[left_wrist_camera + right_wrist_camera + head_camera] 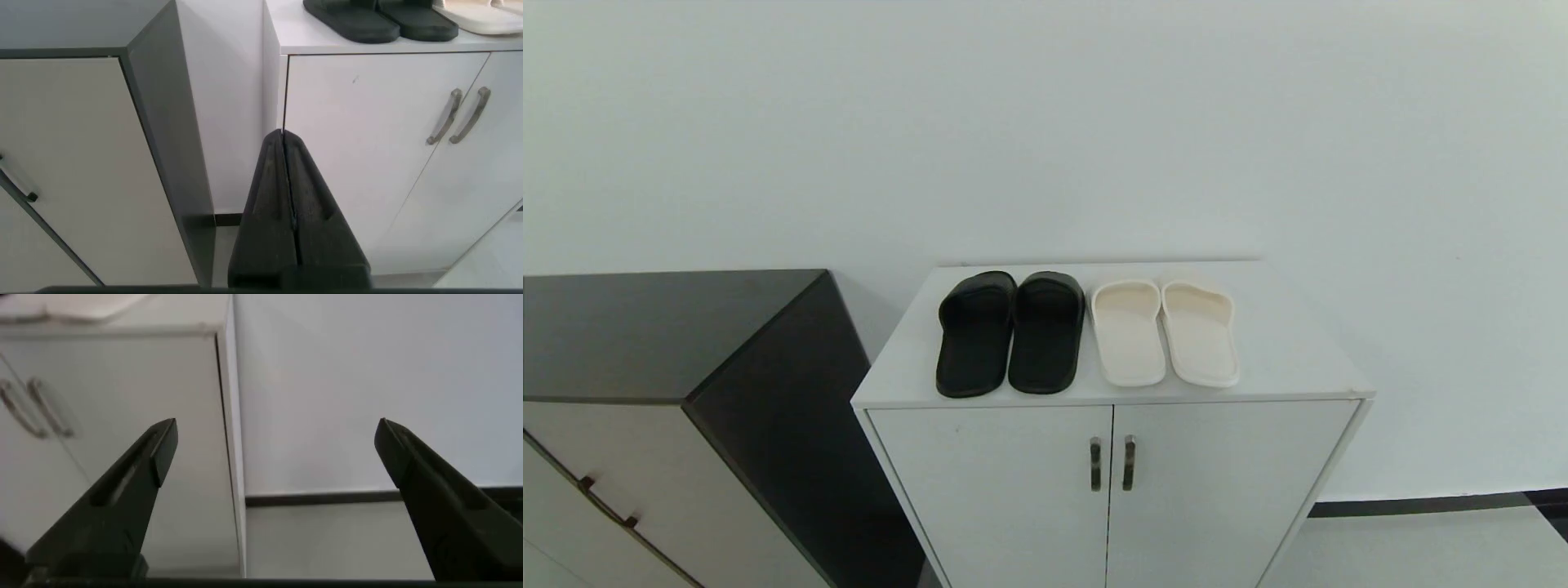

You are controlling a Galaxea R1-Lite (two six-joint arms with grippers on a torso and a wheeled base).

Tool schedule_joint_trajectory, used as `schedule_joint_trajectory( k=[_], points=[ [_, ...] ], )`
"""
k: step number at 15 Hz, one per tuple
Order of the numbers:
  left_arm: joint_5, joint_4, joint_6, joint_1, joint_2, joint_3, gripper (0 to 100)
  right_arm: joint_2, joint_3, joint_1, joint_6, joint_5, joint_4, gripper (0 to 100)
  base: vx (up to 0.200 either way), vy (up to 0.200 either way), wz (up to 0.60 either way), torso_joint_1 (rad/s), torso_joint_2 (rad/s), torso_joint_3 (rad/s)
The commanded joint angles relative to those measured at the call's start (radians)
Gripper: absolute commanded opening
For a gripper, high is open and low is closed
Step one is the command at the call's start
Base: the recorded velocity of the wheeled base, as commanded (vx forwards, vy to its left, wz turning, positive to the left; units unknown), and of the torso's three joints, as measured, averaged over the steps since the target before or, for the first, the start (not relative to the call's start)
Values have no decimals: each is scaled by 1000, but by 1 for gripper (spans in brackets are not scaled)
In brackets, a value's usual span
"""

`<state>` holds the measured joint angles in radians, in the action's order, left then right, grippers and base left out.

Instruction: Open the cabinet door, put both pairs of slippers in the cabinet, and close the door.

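Vertical steel handles point(1128, 462) at centre seam of shut white two-door cabinet point(1290, 351) — right of black left gripper point(283, 137), pressed closed, empty; left of right gripper point(276, 425), wide open, empty.

On your left in the head view you have a second piece of furniture, a dark-topped unit point(670, 327) with a black top and a black side panel point(792, 425). Its pale front point(580, 482) is angled off to the left and carries a slim dark handle point(607, 504), which runs on a slant in that view. Behind everything you see a plain white wall point(1045, 122). Low on the right, a dark skirting strip point(1421, 505) runs along the foot of that wall, and below it lies a pale grey floor point(1421, 551).
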<state>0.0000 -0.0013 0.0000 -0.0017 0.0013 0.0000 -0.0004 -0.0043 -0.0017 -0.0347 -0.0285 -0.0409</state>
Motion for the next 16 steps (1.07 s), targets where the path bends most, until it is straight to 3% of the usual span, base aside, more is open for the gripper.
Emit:
schedule_joint_trajectory(
  k=[1,2,5,6,8,10,13,14,16],
  points=[
    [0,0,5,0,0,0,0,73,-171,-3,71,-1,-100,100,0,0,0,0,0,0],
    [0,0,6,0,0,0,0,131,-232,-6,71,13,-70,100,0,0,0,0,0,0],
    [0,0,8,0,0,0,0,306,-230,-4,59,191,-11,100,0,0,0,0,0,0],
    [-2,0,9,0,0,0,0,459,-244,2,65,225,-57,100,0,0,0,0,0,0],
    [-2,0,11,0,0,0,0,688,-261,49,90,219,-304,100,0,0,0,0,0,0],
    [-2,0,11,0,0,0,0,859,-306,198,141,119,-429,100,0,0,0,0,0,0],
    [-3,0,12,0,0,0,0,1011,-434,608,297,-231,-425,100,0,0,0,0,0,0],
    [-5,0,15,0,0,0,0,1073,-473,694,305,-307,-427,100,0,0,0,0,0,0],
    [-6,0,18,0,0,0,0,1191,-559,740,302,-329,-432,100,0,0,0,0,0,0]
  ],
)
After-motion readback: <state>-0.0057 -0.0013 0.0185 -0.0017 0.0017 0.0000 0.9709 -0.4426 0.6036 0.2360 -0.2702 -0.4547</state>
